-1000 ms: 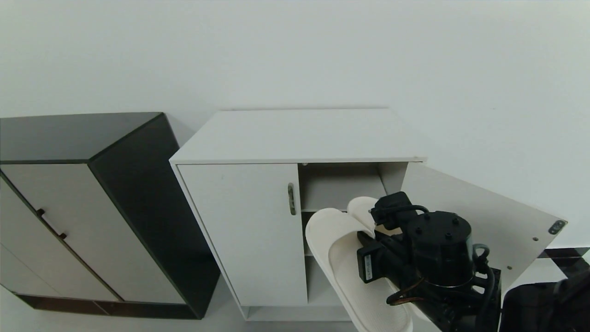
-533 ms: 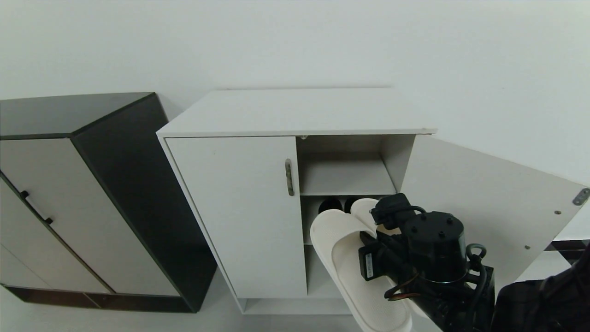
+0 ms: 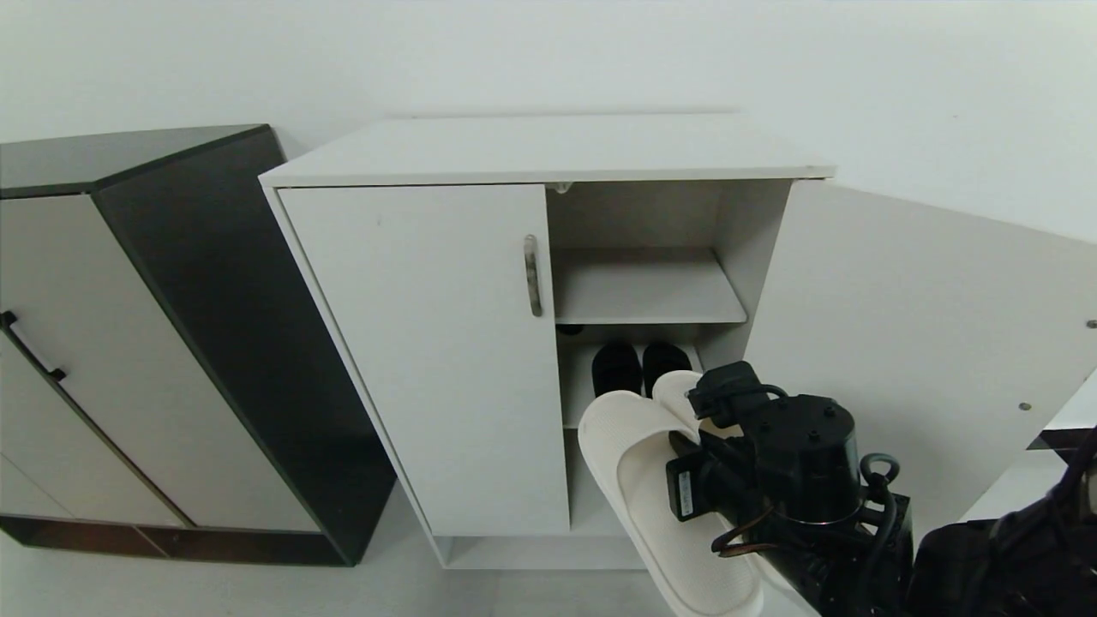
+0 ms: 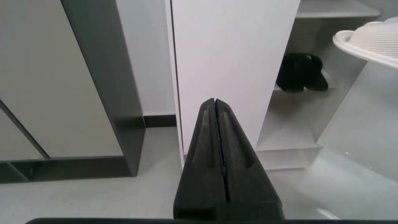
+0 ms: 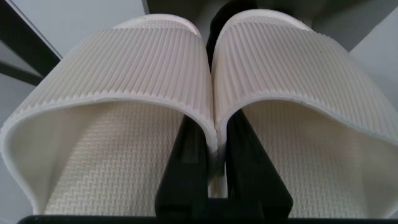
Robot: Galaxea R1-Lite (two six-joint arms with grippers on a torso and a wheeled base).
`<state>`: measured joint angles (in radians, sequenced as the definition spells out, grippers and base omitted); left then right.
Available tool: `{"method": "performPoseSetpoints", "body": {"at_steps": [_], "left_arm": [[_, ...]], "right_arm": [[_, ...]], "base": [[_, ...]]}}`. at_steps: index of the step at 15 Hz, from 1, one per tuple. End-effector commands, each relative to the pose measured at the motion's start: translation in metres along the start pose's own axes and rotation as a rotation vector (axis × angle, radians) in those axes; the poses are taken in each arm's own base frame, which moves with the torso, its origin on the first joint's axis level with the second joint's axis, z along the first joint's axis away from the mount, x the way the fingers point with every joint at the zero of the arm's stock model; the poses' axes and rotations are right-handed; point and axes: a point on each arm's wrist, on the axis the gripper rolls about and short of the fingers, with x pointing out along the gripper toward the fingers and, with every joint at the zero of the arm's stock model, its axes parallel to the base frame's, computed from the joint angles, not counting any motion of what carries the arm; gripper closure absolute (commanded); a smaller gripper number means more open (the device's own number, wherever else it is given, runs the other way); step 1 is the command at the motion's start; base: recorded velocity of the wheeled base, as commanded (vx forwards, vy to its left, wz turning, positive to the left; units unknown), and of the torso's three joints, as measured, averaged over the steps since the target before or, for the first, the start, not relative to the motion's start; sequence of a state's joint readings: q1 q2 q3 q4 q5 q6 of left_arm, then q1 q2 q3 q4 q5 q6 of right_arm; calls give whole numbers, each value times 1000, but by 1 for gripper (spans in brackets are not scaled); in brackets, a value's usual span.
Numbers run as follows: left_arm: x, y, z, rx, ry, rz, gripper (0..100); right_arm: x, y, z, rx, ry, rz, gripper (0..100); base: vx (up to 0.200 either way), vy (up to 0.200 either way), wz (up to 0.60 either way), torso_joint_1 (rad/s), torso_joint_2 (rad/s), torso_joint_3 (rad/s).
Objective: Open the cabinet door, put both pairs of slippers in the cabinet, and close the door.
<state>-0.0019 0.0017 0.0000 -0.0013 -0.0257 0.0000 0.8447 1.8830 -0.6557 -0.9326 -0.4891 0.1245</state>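
A white cabinet (image 3: 548, 150) stands against the wall, its left door (image 3: 437, 343) closed and its right door (image 3: 926, 317) swung open. A black pair of slippers (image 3: 638, 366) lies on the middle shelf, also seen as black slippers (image 4: 303, 71) in the left wrist view. My right gripper (image 5: 214, 149) is shut on the touching inner edges of the white slippers (image 5: 211, 81), held side by side in front of the open compartment, below the black pair (image 3: 651, 480). My left gripper (image 4: 216, 109) is shut and empty, low before the closed left door.
A dark cabinet with pale doors (image 3: 128, 326) stands just left of the white one. The top shelf (image 3: 643, 291) and the bottom compartment (image 4: 289, 140) hold nothing. The open door takes up the space at the right.
The head view has tilted, bringing the cabinet higher and larger and revealing the black slippers on the shelf. The right gripper with the white slippers keeps its place in the picture.
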Motion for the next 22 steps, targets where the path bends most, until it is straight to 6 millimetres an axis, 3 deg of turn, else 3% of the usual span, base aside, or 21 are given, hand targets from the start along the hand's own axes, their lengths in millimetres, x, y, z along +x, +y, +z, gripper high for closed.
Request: {"method": "performPoseSetpoints", "body": {"at_steps": [1, 8, 11, 18, 22], "left_arm": [[0, 0, 0, 0, 1, -1, 100], [0, 0, 0, 5, 1, -1, 100], [0, 0, 0, 6, 1, 0, 100], [0, 0, 0, 6, 1, 0, 100], [0, 0, 0, 8, 1, 0, 100]], "right_arm": [[0, 0, 0, -1, 1, 0, 100], [12, 5, -7, -2, -7, -2, 100], [24, 6, 3, 8, 3, -95, 100], [20, 30, 73, 103, -31, -297, 100], [12, 38, 108, 85, -118, -269, 100]], "base": [[0, 0, 0, -80, 447, 354], [0, 0, 0, -39, 341, 296], [0, 0, 0, 1, 19, 17], [0, 0, 0, 0, 0, 0], [0, 0, 0, 0, 0, 0]]}}
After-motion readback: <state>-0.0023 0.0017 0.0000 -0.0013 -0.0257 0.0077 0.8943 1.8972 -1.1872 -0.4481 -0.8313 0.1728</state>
